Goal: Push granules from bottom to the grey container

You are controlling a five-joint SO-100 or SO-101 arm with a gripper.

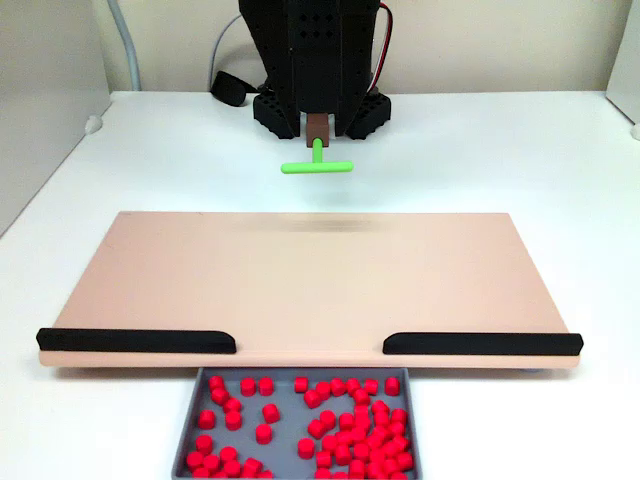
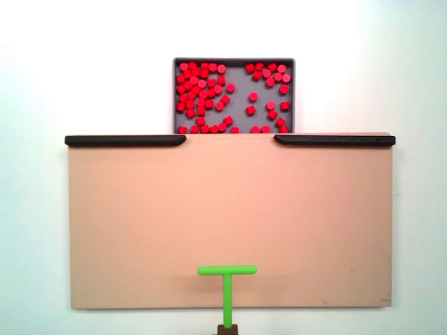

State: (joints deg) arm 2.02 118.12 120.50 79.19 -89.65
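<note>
Granules (image 1: 345,425) fill grey container (image 1: 192,425); no writing.

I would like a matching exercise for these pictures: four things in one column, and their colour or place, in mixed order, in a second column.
Things:
1. granules
2. grey container
3. T-shaped pusher
4. black strips

Descriptions:
A. green, over the board's near edge in the overhead-like fixed view
B. holds the red pieces
C. red, inside the tray
D. flank a gap on the tan board

Pairs: 1-C, 2-B, 3-A, 4-D

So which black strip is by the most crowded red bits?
The black strip on the left in this fixed view: the granules pack tightly at that end of the grey container; the other end has gaps.
</note>
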